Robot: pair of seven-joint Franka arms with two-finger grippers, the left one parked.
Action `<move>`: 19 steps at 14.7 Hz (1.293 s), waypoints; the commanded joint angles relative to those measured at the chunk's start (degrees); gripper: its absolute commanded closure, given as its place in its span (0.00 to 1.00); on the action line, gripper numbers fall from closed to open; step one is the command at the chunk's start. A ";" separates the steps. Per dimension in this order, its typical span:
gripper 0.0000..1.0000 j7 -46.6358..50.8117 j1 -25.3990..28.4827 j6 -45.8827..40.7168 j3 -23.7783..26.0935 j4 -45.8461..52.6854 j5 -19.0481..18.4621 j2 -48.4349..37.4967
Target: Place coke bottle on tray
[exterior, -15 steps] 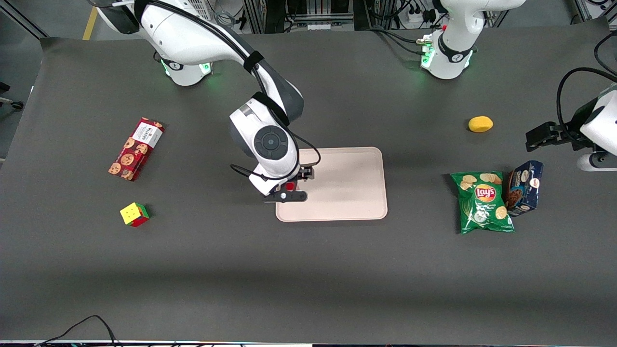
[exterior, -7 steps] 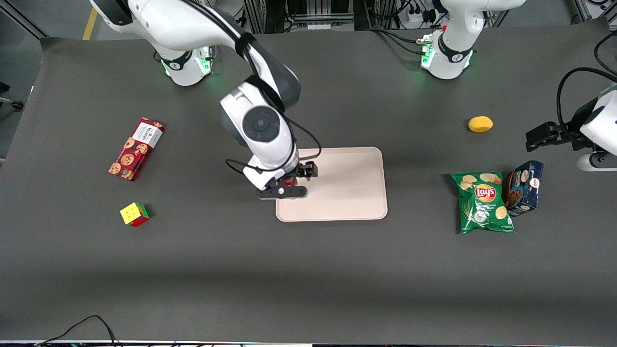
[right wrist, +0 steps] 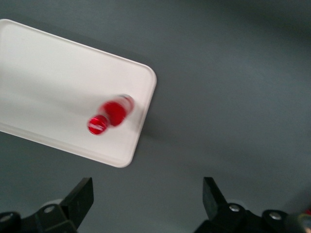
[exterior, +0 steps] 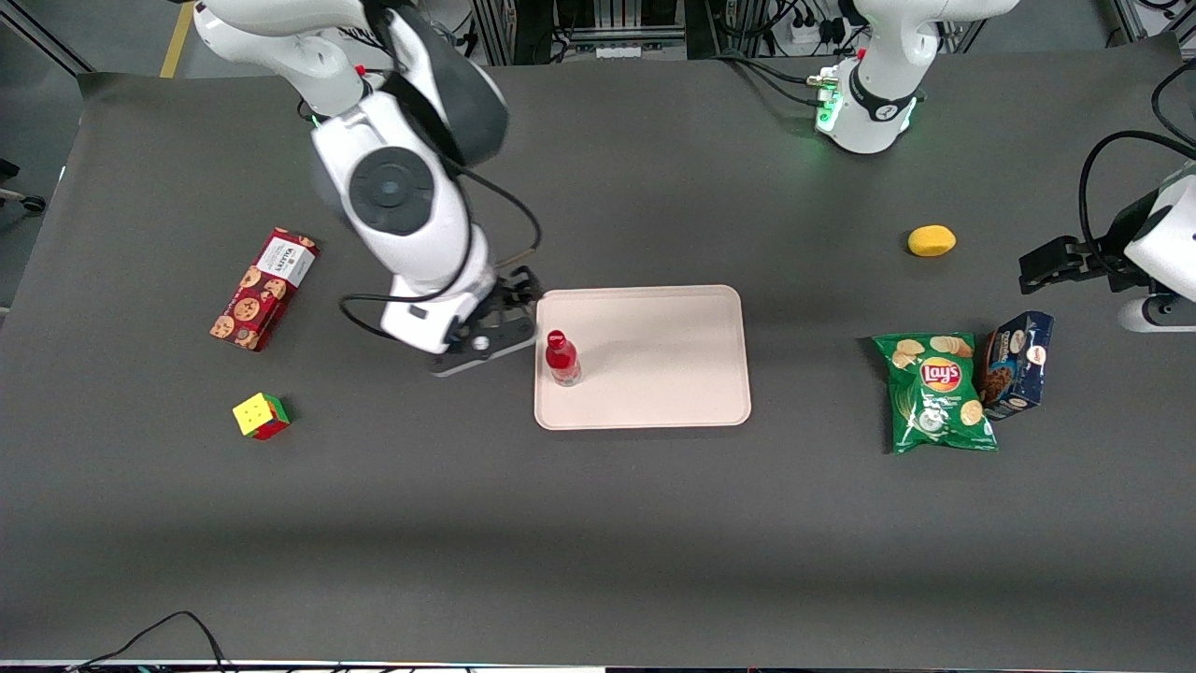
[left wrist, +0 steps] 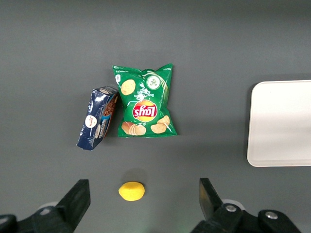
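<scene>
The coke bottle (exterior: 562, 358), small and red with a red cap, stands upright on the tray (exterior: 654, 355), close to the rim at the working arm's end. The tray is large, flat and pale beige-pink. My gripper (exterior: 512, 308) hangs above the dark table just off that rim, beside the bottle and apart from it. In the right wrist view the gripper (right wrist: 148, 201) is open with only table between its fingers, and the bottle (right wrist: 111, 113) stands near a corner of the tray (right wrist: 48, 82).
Toward the working arm's end lie a red cookie box (exterior: 264, 289) and a coloured cube (exterior: 261, 415). Toward the parked arm's end lie a green chips bag (exterior: 937, 393), a blue box (exterior: 1017, 365) and a yellow lemon (exterior: 932, 240).
The gripper has let go of the bottle, risen and drawn back off the tray toward the working arm's base. The bottle stays standing on the tray.
</scene>
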 commanded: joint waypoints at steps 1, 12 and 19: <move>0.00 -0.01 -2.12 -6.42 -1.90 -4.67 -0.59 -8.82; 0.00 -3.08 -15.04 -6.17 -6.64 -17.01 -0.32 -24.06; 0.00 -4.92 -16.81 -6.17 -13.94 -15.86 -0.59 -24.58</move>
